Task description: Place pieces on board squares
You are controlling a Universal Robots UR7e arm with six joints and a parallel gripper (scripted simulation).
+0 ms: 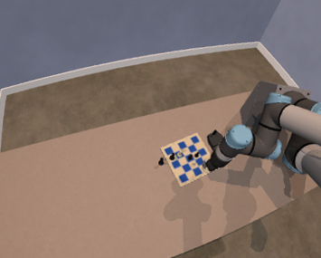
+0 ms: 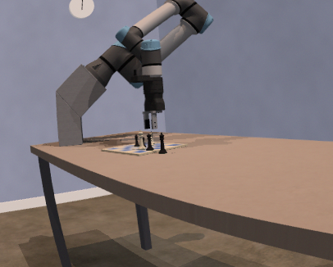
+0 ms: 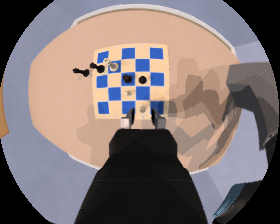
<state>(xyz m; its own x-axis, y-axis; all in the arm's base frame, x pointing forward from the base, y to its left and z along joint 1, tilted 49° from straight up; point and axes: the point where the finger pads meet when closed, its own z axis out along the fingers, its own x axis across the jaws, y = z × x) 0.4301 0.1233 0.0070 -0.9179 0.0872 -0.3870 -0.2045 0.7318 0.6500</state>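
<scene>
The tall black king stands upright on the table just outside the board. The white king stands on the blue square that looks like D2. The black rook stands on the central blue square, apparently C3. The white bishop stands on a pale square near the arm, apparently B5. My gripper is open and empty, raised above the bishop, not touching it. The edge letters are too small to read.
A black piece stands close beside the white king. Another black piece stands beside the rook. A pale piece stands one row nearer the arm than the rook. The arm's shadow crosses the table.
</scene>
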